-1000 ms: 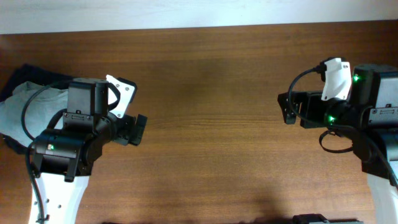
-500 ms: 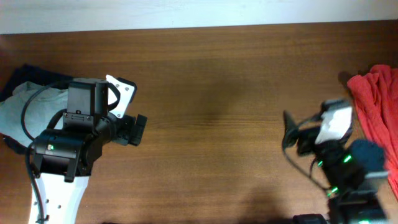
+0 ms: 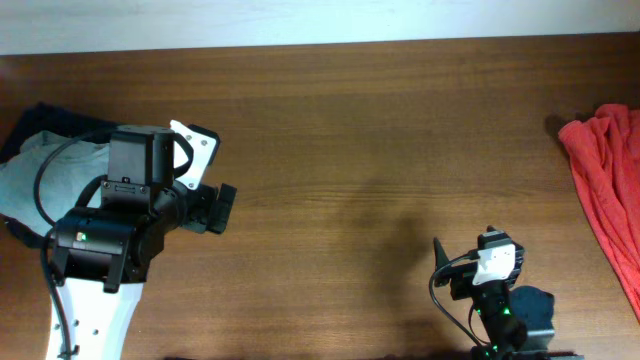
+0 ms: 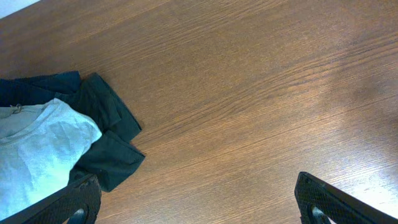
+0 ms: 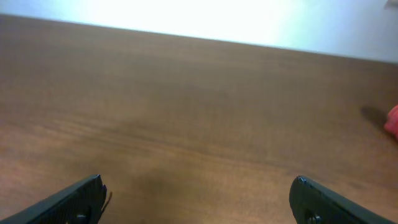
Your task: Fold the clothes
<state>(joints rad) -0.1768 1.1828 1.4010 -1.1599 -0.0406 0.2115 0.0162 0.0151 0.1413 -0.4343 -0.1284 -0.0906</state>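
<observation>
Change since a second ago: the right arm (image 3: 497, 300) has left the right edge of the table (image 3: 340, 120) and now sits at the near edge, right of centre. This uncovers the red garment (image 3: 605, 170), which it hid before. The left arm (image 3: 100, 240) and the heap beside it have not moved. Right gripper (image 3: 441, 268): jaws wide apart, holding nothing and touching nothing. In the right wrist view its two dark, textured fingertips stand at the lower corners with only bare wood between them (image 5: 199, 205). Left gripper (image 3: 222, 208): jaws likewise spread, empty, above bare wood in its own view (image 4: 199, 205), just right of the heap. Clothes, left edge: pale grey-blue T-shirt (image 4: 31, 149), soft crumpled knit, lying on top of a navy garment (image 4: 106, 118) whose dark folds stick out on the far and right sides. Clothes, right edge: the red garment, a loosely rumpled fabric running from far to near and cut off by the frame. A small red corner of it shows in the right wrist view (image 5: 393, 121). Table: brown wood, fine straight grain, smooth with a faint sheen.
</observation>
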